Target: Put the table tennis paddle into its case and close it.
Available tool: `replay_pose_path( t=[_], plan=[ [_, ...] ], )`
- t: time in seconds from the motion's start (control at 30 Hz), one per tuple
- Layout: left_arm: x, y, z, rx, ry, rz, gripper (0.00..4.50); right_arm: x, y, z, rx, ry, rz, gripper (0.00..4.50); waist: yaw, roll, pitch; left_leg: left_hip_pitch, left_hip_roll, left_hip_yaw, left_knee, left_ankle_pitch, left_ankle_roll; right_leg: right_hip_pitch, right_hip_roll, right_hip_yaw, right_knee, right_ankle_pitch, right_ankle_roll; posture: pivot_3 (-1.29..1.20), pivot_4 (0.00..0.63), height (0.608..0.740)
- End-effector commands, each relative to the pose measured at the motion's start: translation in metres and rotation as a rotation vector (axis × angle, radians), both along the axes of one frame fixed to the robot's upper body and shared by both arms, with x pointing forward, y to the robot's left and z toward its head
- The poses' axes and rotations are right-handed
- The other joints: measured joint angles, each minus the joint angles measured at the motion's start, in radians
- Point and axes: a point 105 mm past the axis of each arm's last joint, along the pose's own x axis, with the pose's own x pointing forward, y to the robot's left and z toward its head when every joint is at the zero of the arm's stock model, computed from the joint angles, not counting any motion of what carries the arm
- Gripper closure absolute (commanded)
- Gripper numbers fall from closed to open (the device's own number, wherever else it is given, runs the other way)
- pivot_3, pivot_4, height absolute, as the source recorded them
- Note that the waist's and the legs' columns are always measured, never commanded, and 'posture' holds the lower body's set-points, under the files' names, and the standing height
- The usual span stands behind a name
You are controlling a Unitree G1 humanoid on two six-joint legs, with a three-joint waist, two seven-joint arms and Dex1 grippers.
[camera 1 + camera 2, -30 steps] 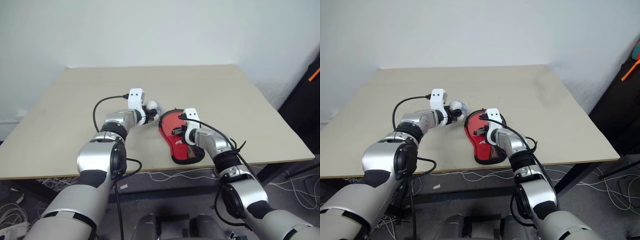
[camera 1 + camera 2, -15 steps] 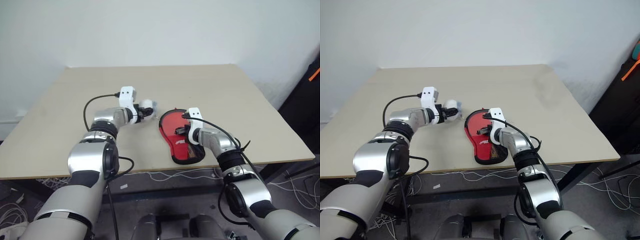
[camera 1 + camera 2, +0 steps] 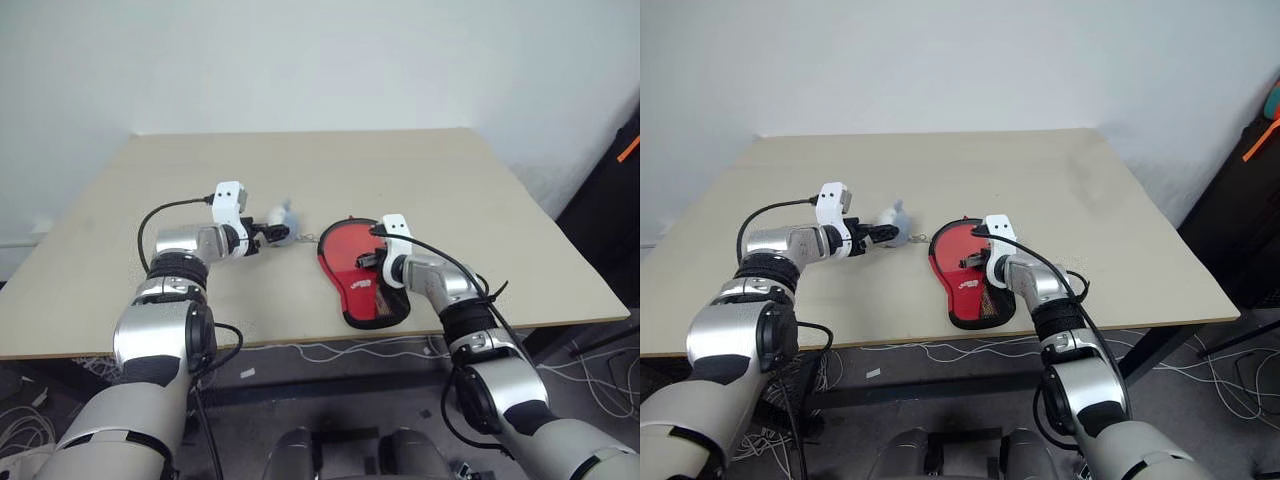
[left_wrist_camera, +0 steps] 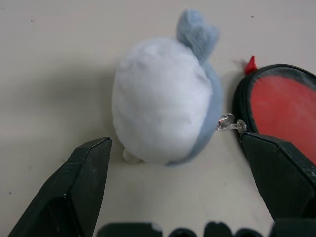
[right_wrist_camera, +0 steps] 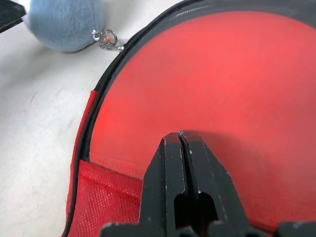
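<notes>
Right gripper nearest: its two black fingers are pressed flat together, nothing pinched between them, tips resting over the clear side of the case, with the red face of the table tennis paddle showing through right under and ahead of the tips. The case lies flat on the table near its front edge, round head pointing away from the robot, narrow end toward it; the case's red fabric panel sits just beside the right fingers, on their one flank, and the black zip rim curves round beyond that. Whether the zip is fully closed cannot be told. A little farther and to the robot's left, the left gripper has its fingers spread wide, holding nothing; the small grey-white soft ball sits on the table just ahead of the gap between them, touching neither finger as far as the left wrist view shows. A short metal chain runs from the ball toward the case's rim, whose edge shows just beside the one left finger. In the head views the left gripper is well to the left of the case, ball between the two. Beyond both grippers the far tabletop runs back to a white wall.
</notes>
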Motion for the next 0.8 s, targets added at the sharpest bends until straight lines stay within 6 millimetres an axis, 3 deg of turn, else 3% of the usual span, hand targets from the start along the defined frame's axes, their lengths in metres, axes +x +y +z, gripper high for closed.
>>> replay_pose_path(
  t=[0.03,0.13,0.37,0.57,0.8],
  plan=[
    [-0.006,-0.004,0.015,-0.012,-0.045,-0.085,0.04,0.002,-0.026,0.018,-0.006,-0.029,-0.023,4.5,0.0,0.0,0.0,0.0,0.0,0.0,0.0,0.0,0.0,0.0,0.0,0.0,0.0,0.0,0.0,0.0,0.0,0.722],
    [-0.017,-0.005,0.008,-0.014,-0.022,-0.111,0.0,-0.003,-0.043,0.027,0.01,-0.025,-0.035,3.98,-0.001,0.0,0.0,-0.001,0.0,0.001,0.001,0.0,0.0,-0.001,-0.001,0.002,-0.001,0.0,0.0,0.0,0.0,0.722],
    [-0.029,-0.011,-0.001,-0.027,0.008,-0.122,0.0,-0.018,-0.055,0.036,0.049,0.048,-0.021,1.62,-0.001,0.0,0.0,0.0,0.0,0.001,0.0,0.0,0.0,-0.001,0.001,0.002,-0.001,0.0,0.0,0.0,0.0,0.722],
    [-0.034,-0.023,-0.005,-0.031,0.025,-0.157,0.0,-0.033,-0.055,0.033,0.129,0.261,0.011,1.62,0.0,0.0,0.0,0.0,0.0,0.0,0.0,0.0,0.0,-0.001,0.0,0.001,0.0,0.001,-0.001,0.0,0.0,0.722],
    [-0.042,-0.036,-0.013,-0.037,0.044,-0.194,0.0,-0.024,-0.06,0.029,0.137,0.27,-0.05,1.62,0.0,0.0,0.0,0.0,0.0,0.0,0.0,0.0,0.0,-0.001,0.0,0.001,-0.001,0.001,-0.001,0.0,0.0,0.722]
  ],
)
